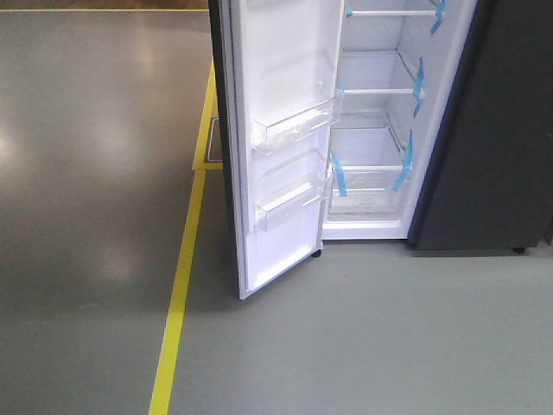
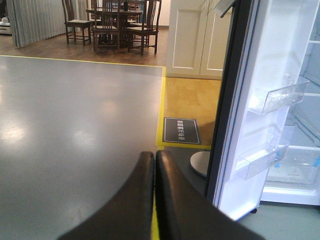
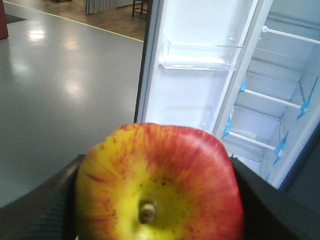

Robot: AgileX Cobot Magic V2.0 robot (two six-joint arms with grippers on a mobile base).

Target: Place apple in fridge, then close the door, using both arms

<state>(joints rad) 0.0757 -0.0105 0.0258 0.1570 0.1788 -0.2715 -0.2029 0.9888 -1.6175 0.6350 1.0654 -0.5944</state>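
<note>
The apple (image 3: 160,185), red with a yellow patch round its stem, fills the lower part of the right wrist view. My right gripper (image 3: 157,161) is shut on it, a black finger (image 3: 47,205) showing at each side. The fridge (image 1: 371,130) stands open ahead, white inside, with shelves and blue tape strips (image 1: 418,82). Its left door (image 1: 281,138) is swung wide to the left, its white inner face carrying two clear bins (image 1: 294,130). My left gripper (image 2: 154,156) is shut on nothing, out to the left of the door's dark edge (image 2: 227,110). Neither arm shows in the front view.
A yellow tape line (image 1: 181,285) runs along the grey floor left of the door. Behind the door lie a white round disc (image 2: 199,162) and a dark floor sign (image 2: 181,131). A shut dark grey door covers the fridge's right side. Dining chairs (image 2: 115,22) stand far back.
</note>
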